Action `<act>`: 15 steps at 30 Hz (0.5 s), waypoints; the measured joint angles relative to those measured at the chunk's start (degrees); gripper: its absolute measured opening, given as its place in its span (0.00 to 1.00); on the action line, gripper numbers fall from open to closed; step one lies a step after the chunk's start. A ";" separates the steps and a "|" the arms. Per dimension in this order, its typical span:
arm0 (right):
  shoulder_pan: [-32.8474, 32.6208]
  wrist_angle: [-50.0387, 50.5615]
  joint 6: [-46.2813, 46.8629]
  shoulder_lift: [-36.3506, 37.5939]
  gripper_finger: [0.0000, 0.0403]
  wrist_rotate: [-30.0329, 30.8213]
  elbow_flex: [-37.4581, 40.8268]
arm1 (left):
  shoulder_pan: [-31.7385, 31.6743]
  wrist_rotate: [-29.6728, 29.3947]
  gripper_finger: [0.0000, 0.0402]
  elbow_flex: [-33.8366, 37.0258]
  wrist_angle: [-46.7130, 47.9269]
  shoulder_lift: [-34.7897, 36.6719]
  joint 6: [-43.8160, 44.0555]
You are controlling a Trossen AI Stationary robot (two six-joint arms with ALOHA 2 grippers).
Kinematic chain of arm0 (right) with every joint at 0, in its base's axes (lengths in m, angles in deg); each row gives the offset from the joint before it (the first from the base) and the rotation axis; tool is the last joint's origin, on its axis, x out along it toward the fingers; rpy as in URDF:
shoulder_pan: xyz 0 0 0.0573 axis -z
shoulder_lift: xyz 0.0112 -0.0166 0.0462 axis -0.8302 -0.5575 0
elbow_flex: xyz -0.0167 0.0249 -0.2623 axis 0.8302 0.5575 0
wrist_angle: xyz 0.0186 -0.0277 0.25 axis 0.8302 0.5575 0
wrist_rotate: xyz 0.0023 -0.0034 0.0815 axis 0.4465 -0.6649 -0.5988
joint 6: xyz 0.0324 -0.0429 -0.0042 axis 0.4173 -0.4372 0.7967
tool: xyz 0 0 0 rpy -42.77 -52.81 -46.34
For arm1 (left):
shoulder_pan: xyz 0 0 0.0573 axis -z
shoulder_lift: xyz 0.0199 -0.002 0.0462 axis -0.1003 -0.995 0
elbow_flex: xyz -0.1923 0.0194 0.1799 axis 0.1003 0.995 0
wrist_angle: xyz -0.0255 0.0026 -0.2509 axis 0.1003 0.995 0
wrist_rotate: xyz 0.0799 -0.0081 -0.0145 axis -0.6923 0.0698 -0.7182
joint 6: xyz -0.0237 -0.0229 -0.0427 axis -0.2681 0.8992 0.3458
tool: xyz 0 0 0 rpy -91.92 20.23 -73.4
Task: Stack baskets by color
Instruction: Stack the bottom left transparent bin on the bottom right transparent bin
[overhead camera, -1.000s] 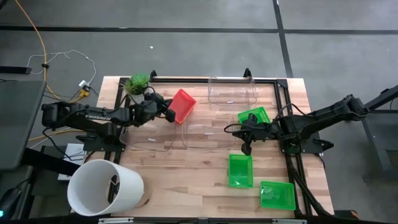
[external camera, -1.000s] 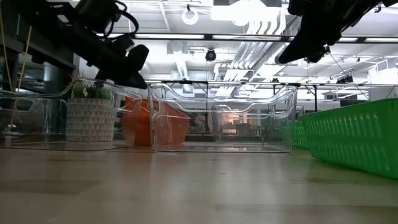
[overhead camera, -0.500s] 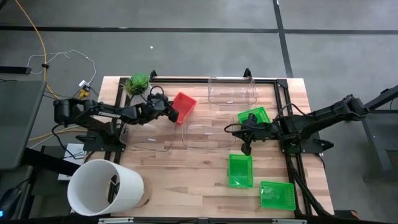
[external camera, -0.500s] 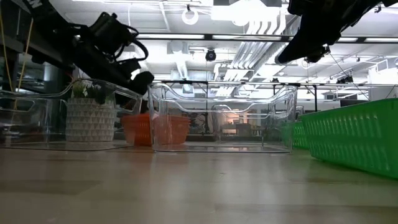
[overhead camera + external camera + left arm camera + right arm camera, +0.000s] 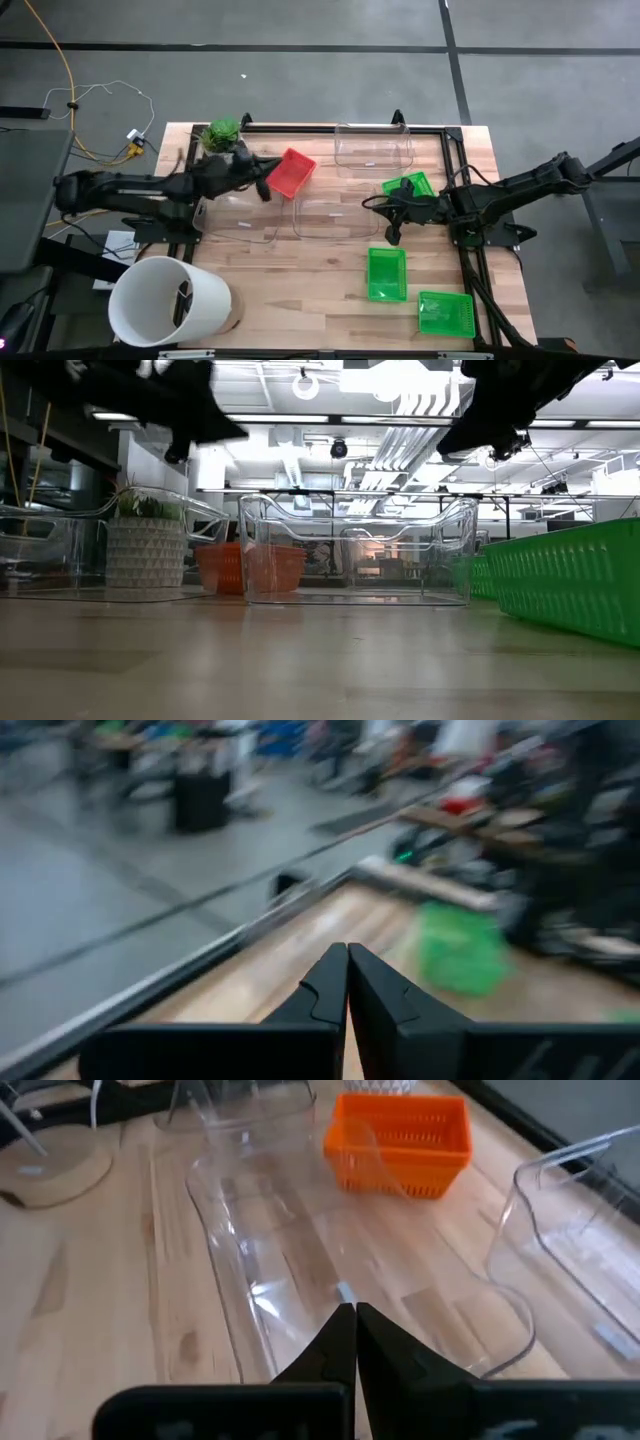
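Since a second ago the left gripper (image 5: 262,190) has come away from the red basket (image 5: 289,172), now flat on the table. Jaws shut, empty, the basket at its two o'clock, long axis diagonal. Right gripper (image 5: 388,231), shut, empty, lies farther off.

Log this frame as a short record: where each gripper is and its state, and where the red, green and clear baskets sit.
left gripper: shut, empty, in the air beside the red basket
right gripper: shut, empty, at the right edge of the middle clear basket
red basket: one, lying on the table near the potted plant
green baskets: three, unstacked, right side of the table
clear baskets: three, unstacked; far edge, middle, left
stacking: none done yet
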 joint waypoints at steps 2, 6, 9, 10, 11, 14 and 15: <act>0.00 -1.28 -1.20 0.00 0.00 0.39 0.00 | 1.99 3.18 0.00 0.00 0.83 4.42 -2.05; 0.00 -4.44 -4.09 0.00 0.00 0.43 0.00 | 7.25 6.46 0.00 -0.04 2.36 12.90 -5.51; 0.00 -6.52 -5.69 0.00 0.00 0.58 0.00 | 12.09 6.73 0.00 -0.04 4.82 17.59 -7.78; 0.00 -7.18 -6.22 0.00 0.00 0.58 0.00 | 13.55 6.16 0.00 -0.04 5.82 18.72 -8.05; 0.00 -7.79 -6.75 0.00 0.00 0.63 0.00 | 15.01 5.41 0.00 -0.04 7.09 19.79 -8.49; 0.00 -9.56 -7.94 0.00 0.00 1.16 0.00 | 18.39 1.89 0.00 -0.04 10.18 21.51 -9.99; 0.00 -10.06 -8.42 0.00 0.00 1.30 0.00 | 19.16 0.54 0.00 -0.04 11.10 21.78 -10.03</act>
